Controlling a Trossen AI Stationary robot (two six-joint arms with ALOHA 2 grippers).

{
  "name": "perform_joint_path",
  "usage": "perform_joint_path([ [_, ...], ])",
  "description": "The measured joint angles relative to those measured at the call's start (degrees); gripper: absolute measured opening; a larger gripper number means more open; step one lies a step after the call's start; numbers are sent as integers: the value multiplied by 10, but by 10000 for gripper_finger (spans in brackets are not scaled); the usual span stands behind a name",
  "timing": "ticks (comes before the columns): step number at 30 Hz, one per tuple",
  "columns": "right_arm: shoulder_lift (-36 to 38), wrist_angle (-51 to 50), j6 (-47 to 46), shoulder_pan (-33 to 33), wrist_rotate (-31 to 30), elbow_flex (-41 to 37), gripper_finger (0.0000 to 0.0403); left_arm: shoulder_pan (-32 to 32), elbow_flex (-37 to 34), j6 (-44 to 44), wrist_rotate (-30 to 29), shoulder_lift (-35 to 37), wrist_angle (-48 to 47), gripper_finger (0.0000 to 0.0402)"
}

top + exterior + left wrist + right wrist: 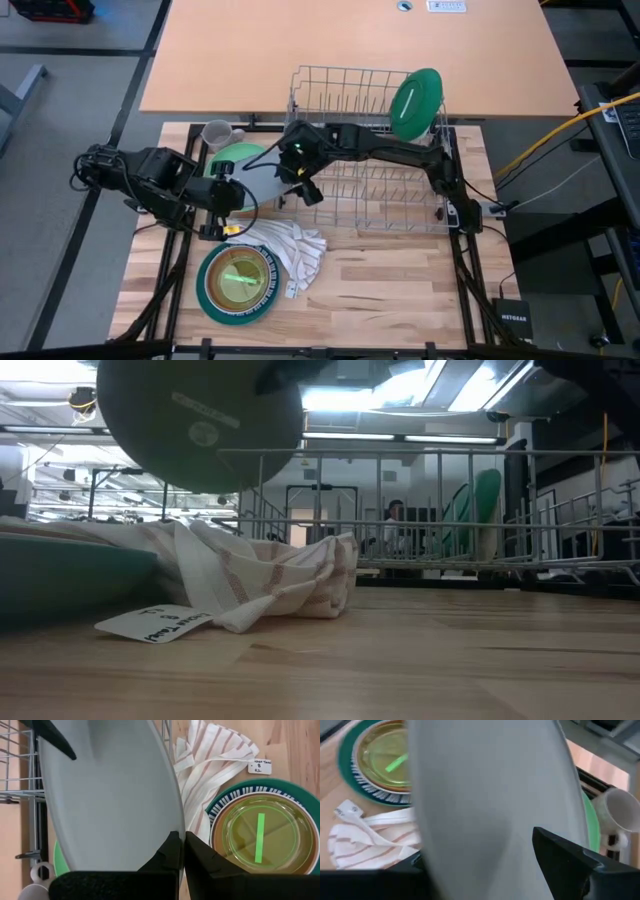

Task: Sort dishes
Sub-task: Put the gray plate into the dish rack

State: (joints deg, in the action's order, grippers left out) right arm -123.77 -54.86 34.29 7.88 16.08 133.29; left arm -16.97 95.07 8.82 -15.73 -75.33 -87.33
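Two jaws share the grey plate (pixel 110 795): left gripper (pixel 181 851) pinching its rim, right gripper (pixel 296 172) straddling wide.

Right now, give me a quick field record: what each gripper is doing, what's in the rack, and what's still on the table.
left gripper: shut on the rim of the grey plate, lifted off the table
right gripper: open, fingers either side of the same grey plate at the rack's left end
wire rack: one green plate standing at its far right corner
table, front left: yellow-green dish stacked on a teal plate
table, middle: striped cloth
table, far left: mug
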Motion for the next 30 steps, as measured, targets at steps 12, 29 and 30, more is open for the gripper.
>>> perform_joint_path([
  [12, -16, 15, -3, -1, 14, 0, 165, 0, 0, 5, 2, 0, -3, 0],
  [29, -16, 42, 37, -1, 1, 1, 43, 0, 0, 115, -1, 1, -9, 23],
  [30, -16, 43, 37, -1, 0, 1, 43, 1, 0, 121, -2, 1, -9, 26],
])
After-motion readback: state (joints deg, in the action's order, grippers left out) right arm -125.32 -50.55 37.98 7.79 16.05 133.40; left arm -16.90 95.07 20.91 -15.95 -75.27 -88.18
